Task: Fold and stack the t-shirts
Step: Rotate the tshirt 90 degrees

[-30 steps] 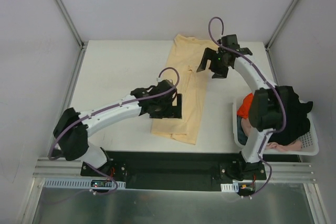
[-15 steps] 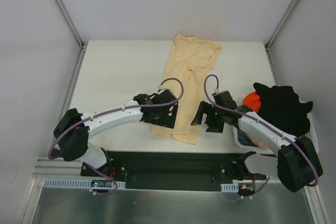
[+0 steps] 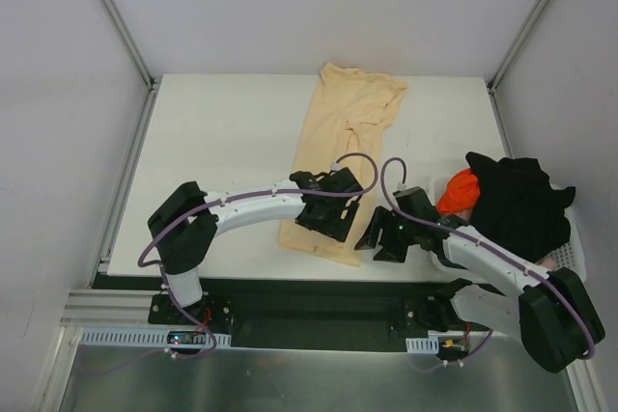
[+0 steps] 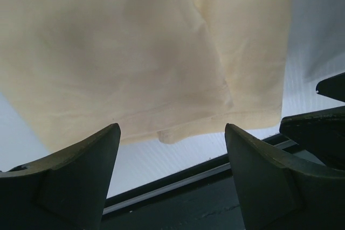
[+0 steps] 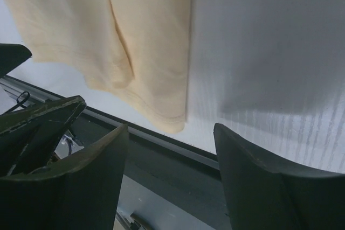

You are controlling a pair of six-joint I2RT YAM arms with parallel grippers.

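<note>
The pale peach-yellow t-shirt (image 3: 348, 132) lies on the white table as a long strip folded lengthwise, its hem at the near edge. My left gripper (image 3: 336, 222) hovers open and empty over the near hem. The left wrist view shows the shirt (image 4: 135, 52) and its hem between the fingertips (image 4: 97, 149). My right gripper (image 3: 379, 238) is open and empty beside the shirt's near right corner. That corner of the shirt (image 5: 156, 79) shows in the right wrist view. A black t-shirt (image 3: 517, 205) and an orange one (image 3: 459, 190) lie piled in the basket.
The white lattice basket (image 3: 570, 265) stands at the table's right near corner, behind my right arm. The table's near edge with its dark rail (image 4: 178, 176) runs just below both grippers. Grey walls enclose the table on the left, right and far sides.
My right arm swung from the shirt's far end down to its near right corner. My left gripper came down over the near hem. The shirt has not moved.
</note>
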